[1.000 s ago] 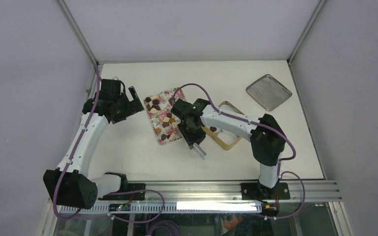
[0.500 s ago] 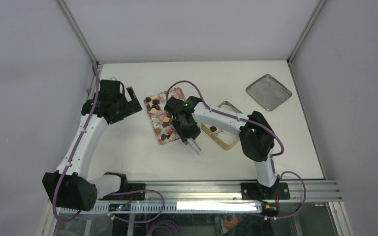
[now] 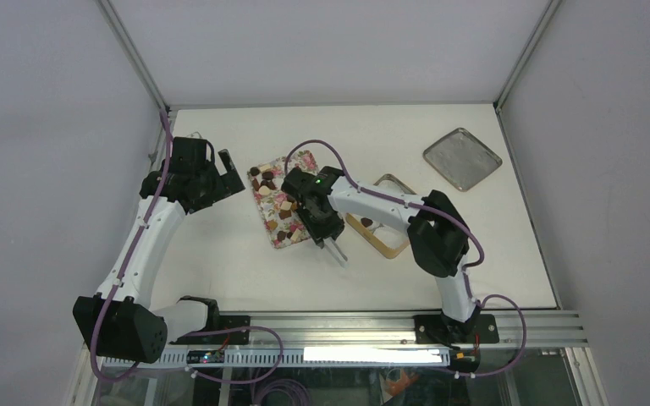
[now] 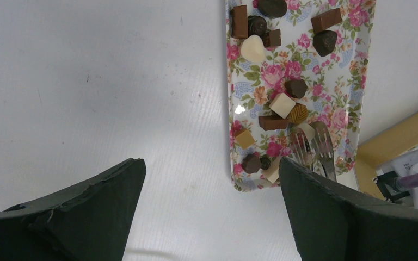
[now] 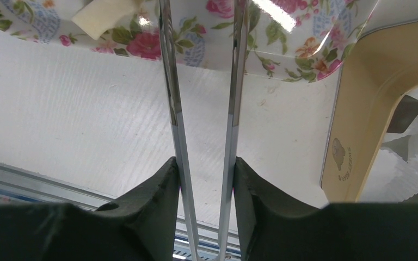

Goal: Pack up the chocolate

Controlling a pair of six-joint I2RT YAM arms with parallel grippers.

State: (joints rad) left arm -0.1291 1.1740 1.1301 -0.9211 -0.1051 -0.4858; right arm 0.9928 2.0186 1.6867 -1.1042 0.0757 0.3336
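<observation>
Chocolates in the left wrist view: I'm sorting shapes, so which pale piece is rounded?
The cream chocolate beside the long brown bar near the picture's top; the other pale pieces are square-cornered.

Chocolate scattered loose over the floral tray.

About sixteen bite-sized pieces lie singly or touching, none stacked. Most are dark brown rounds, hearts and squares, with a few mid-brown bars. A white heart sits in a cluster at one end. Cream and tan squares and a ridged tan piece gather toward the other end, with one cream piece close to the rim.
</observation>
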